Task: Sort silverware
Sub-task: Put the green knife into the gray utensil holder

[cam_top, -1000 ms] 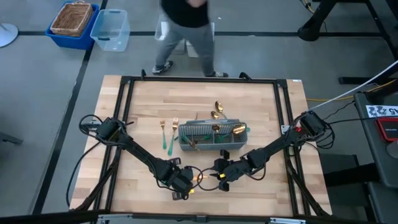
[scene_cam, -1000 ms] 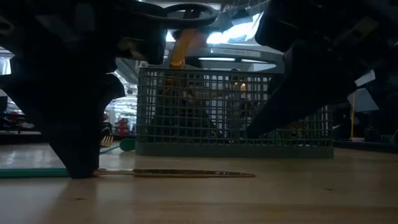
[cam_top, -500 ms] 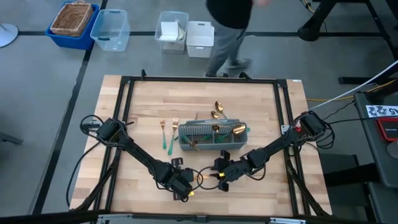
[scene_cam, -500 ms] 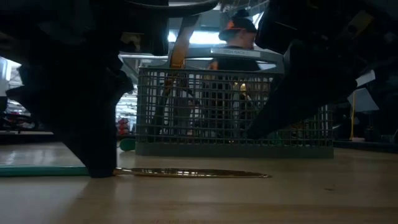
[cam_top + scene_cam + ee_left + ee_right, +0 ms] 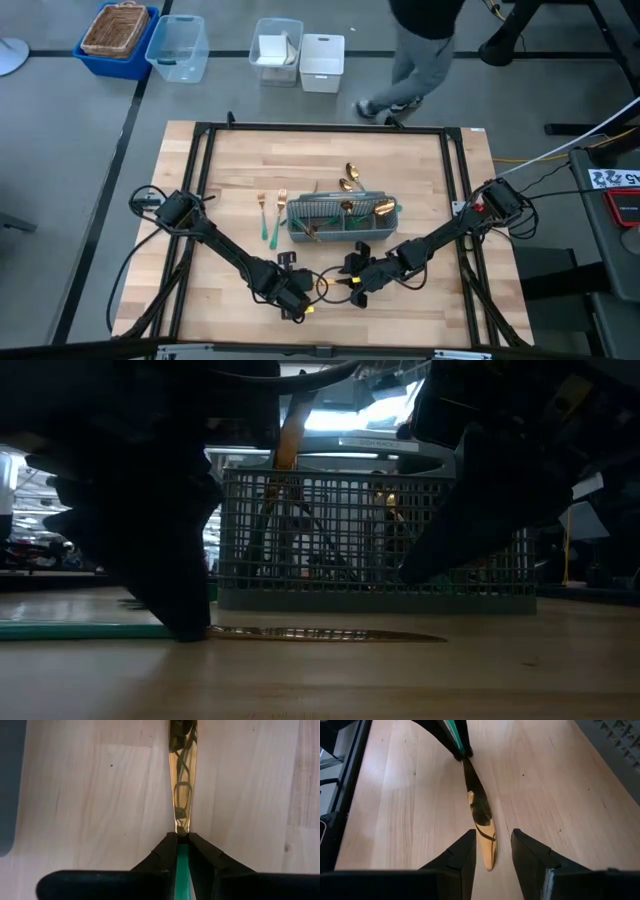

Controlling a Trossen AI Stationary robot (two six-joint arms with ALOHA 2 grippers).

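Observation:
A knife with a gold blade (image 5: 480,815) and a teal handle (image 5: 80,630) lies flat on the table near its front edge. My left gripper (image 5: 183,842) is shut on it where the handle meets the blade. My right gripper (image 5: 492,855) is open, its fingers on either side of the blade's tip (image 5: 489,862); I see no touch. In the high view the two grippers (image 5: 300,300) (image 5: 352,290) face each other. The grey mesh caddy (image 5: 345,222) holds several gold pieces. Two forks (image 5: 272,212) lie to its left and spoons (image 5: 350,180) behind it. My left gripper pinches the teal handle at its blade end (image 5: 182,855) between its two fingertips (image 5: 167,851), one on each side. The fingers come steeply from above, slanting toward the table's right. The knife lies flat on the wood, its blade stretching away toward my right gripper.
The caddy (image 5: 375,540) stands just behind the knife. Black frame rails (image 5: 200,180) run along the table's sides. A person (image 5: 420,40) walks past the far edge, where bins (image 5: 300,55) and a blue crate (image 5: 118,35) stand on the floor.
My left gripper has turned and tipped in place, its fingertips shifting a little toward the table's right. The knife has slid along the table the same way, blade tip first, staying flat. The person behind the table has walked from left to right.

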